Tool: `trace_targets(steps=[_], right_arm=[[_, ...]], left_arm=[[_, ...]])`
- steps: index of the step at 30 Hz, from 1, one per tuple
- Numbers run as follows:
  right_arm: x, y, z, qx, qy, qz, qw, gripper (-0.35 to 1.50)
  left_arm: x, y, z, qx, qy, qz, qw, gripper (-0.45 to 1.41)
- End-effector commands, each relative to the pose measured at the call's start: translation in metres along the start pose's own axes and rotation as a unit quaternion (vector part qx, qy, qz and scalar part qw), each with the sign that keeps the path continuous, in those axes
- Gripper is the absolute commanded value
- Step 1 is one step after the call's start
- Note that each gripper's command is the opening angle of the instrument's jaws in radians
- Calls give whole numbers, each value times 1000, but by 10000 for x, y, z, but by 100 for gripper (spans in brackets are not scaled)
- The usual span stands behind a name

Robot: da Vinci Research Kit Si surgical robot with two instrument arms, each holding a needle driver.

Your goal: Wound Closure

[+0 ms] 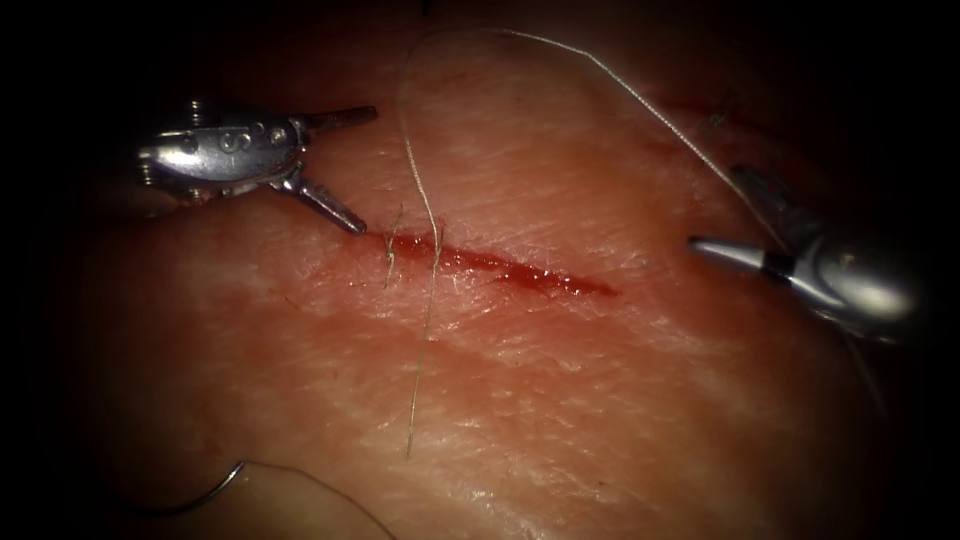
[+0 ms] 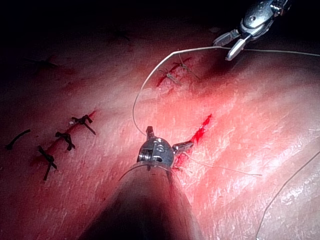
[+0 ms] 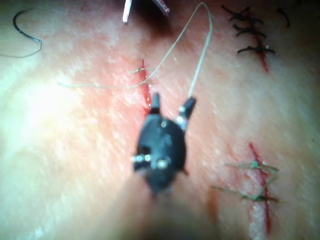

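A red cut (image 1: 500, 268) runs across the tissue (image 1: 560, 400). Pale thread (image 1: 432, 215) crosses the cut near its left end, and its free tail lies toward the front (image 1: 412, 420). The thread arcs up and over the far side and down into my right tool (image 1: 715, 208), which is open to the right of the cut; the thread touches one jaw (image 3: 189, 102). My left tool (image 1: 365, 170) is open and holds nothing, just beyond the cut's left end. The curved needle (image 1: 205, 495) lies free on the tissue at the front left, held by neither tool.
A short stitch (image 1: 390, 255) sits at the cut's left end. Other cuts closed with dark stitches (image 2: 65, 140) and greenish stitches (image 3: 255, 182) lie farther off on the tissue. Thread from the needle trails to the right (image 1: 320, 485).
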Motion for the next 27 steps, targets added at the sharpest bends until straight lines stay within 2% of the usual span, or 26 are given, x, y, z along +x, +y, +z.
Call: trace_targets(steps=[1,5,10,16,20,23,25,27], right_arm=[[1,-5,18,6,6,-3,1000,-35],[4,-4,31,6,3,-4,1000,-35],[2,-4,49,7,-8,-8,1000,-35],[0,-10,64,12,-16,-9,1000,-35],[0,-2,79,6,-22,-10,1000,-35],[-3,2,95,5,-38,-18,999,-35],[-12,5,106,0,-63,-33,997,-35],[-15,5,108,-1,-64,-34,997,-35]], left_arm=[[-2,1,8,0,-6,0,1000,99],[2,8,9,1,-17,0,1000,99],[13,22,10,2,-17,-4,1000,88],[21,38,7,-2,-23,-8,1000,84],[26,48,2,-6,-25,-8,1000,67],[32,52,-2,-9,-24,-7,1000,56],[40,50,-9,-14,-22,-7,1000,56],[42,49,-11,-14,-23,-9,1000,56]])
